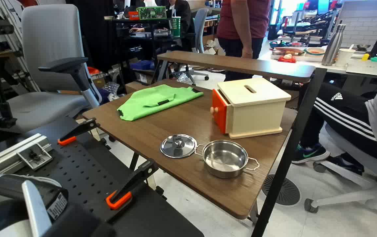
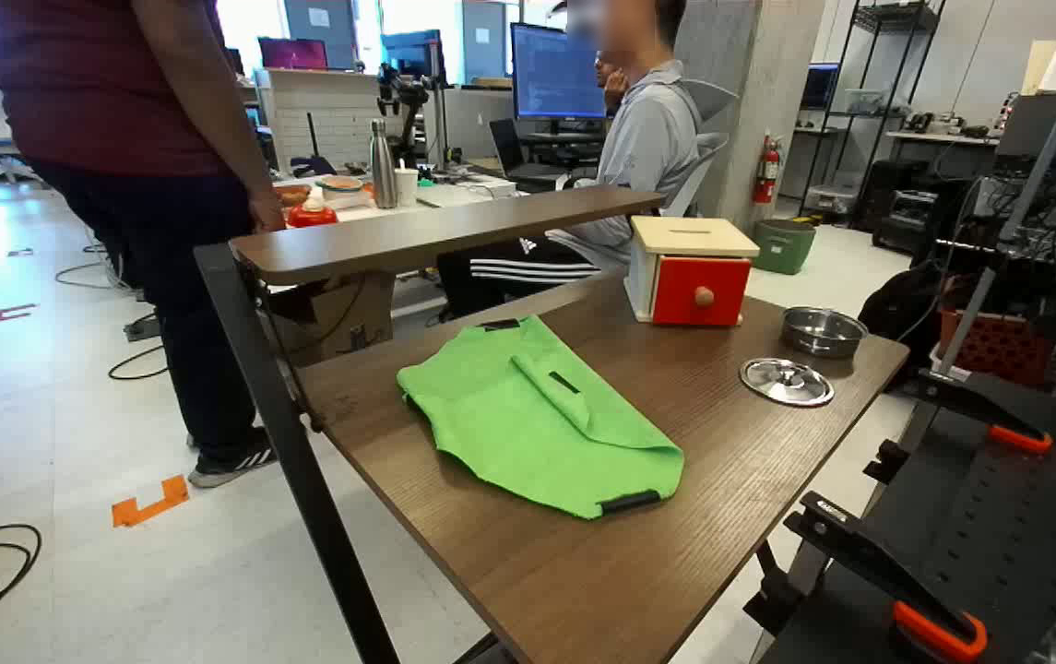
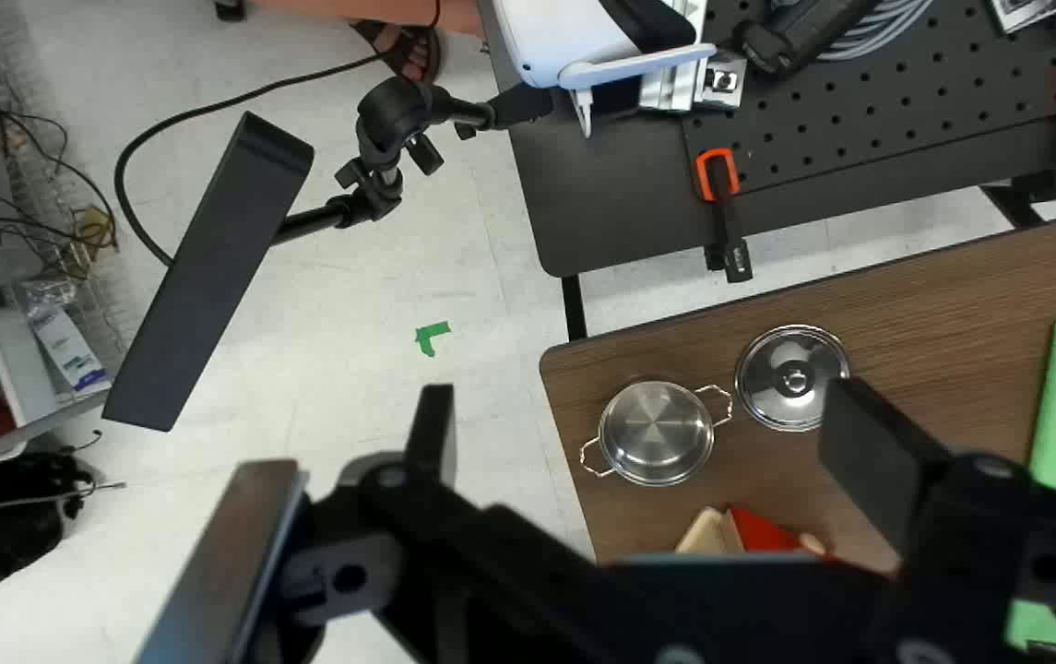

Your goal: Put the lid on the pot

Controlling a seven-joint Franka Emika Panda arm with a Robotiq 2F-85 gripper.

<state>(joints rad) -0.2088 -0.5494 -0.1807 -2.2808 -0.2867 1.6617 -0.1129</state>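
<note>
The 2 fingers (image 3: 883,461) stand wide apart, holding nothing, and the lid (image 3: 788,385) – right of centre in the wrist view, on the bench (image 3: 952,323) beside the pot (image 3: 657,433) – should prove light, stiff and slippery, best pinched by its knob (image 3: 796,379).

A matte-black, two-fingered mechanical gripper (image 3: 640,415) shows its hardware up close in the wrist view. Its square-edged, flat-faced dark fingers (image 3: 878,466) look smooth, the one toward the view's left narrow and blade-like, the other a broad block. Small round bolt heads (image 3: 389,476) stud the angular black linkage (image 3: 528,572) behind them. A flat grey plate (image 3: 378,574), pierced by a dark round hole, breaks up the black, and a thin blue-grey band edges the black central body (image 3: 749,609), which blurs toward the bottom. Beside the plate, a flat brownish-grey slab (image 3: 219,553) with a pale, metallic-looking edge is out of focus.
</note>
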